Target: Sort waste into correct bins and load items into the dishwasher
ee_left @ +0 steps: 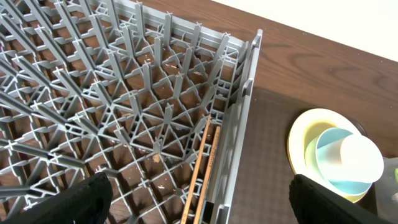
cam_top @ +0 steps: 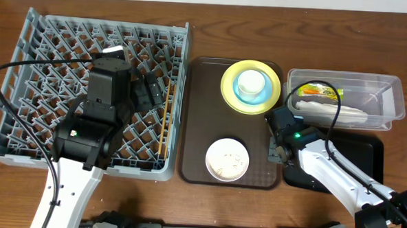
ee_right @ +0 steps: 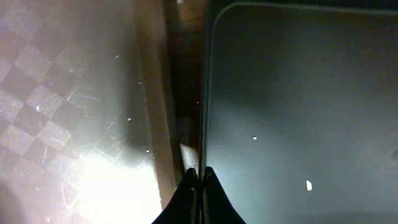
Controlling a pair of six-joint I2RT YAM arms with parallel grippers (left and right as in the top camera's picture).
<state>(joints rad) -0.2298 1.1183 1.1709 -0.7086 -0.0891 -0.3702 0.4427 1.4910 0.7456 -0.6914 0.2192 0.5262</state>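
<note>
Wooden worktop (cam_top: 262, 27) carries everything. Chopsticks (cam_top: 166, 119) lie in the grey dish rack (cam_top: 41, 45) along its right wall, and the clear tub (cam_top: 391, 101) at far right holds the snack wrapper (cam_top: 318, 91) and napkin (cam_top: 334, 111). Left to load, I judge: yellow plate (cam_top: 228, 94), light blue bowl (cam_top: 240, 93) and white cup (cam_top: 252, 81), stacked on the brown serving tray (cam_top: 196, 114), plus the white bowl (cam_top: 211, 155) speckled with rice grains (cam_top: 229, 160). Left fingers (ee_left: 81, 199) hang wide apart over the rack; right fingers (ee_right: 186, 199) are pressed together at the black tray's (cam_top: 370, 152) left edge.
</note>
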